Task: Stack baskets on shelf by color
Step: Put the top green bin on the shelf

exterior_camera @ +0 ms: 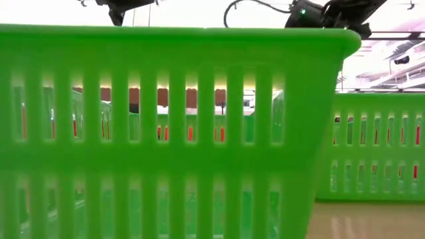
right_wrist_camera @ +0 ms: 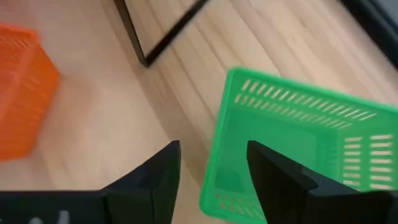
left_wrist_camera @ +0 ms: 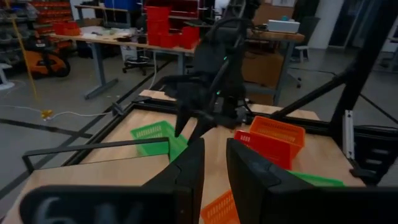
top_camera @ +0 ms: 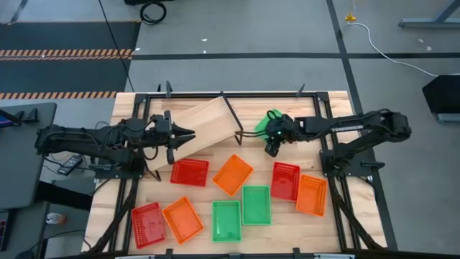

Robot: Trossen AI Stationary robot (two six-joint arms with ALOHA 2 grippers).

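A green basket (top_camera: pixel 261 124) lies near the table's far edge, beside the right end of the shelf (top_camera: pixel 201 126), a pale plank lying askew. My right gripper (right_wrist_camera: pixel 211 180) is open and points down over this basket (right_wrist_camera: pixel 298 143). One finger is above its inside and the other is outside its short wall. It also shows in the left wrist view (left_wrist_camera: pixel 155 135). My left gripper (left_wrist_camera: pixel 214 165) hovers over the shelf's near edge with only a narrow gap between its fingers, and it is empty. The other baskets lie on the table nearer the front. My right gripper's open fingers stand on either side of the green basket's short wall (right_wrist_camera: pixel 214 174), coming from above. I cannot tell whether they touch it. The basket sits on the table.
On the tabletop lie red baskets (top_camera: pixel 189 172) (top_camera: pixel 285 180) (top_camera: pixel 148 224), orange baskets (top_camera: pixel 232 174) (top_camera: pixel 310 194) (top_camera: pixel 182 219) and green baskets (top_camera: pixel 256 204) (top_camera: pixel 226 220). One green basket fills the low view (exterior_camera: pixel 166 119). A black metal frame (top_camera: pixel 223 95) borders the table.
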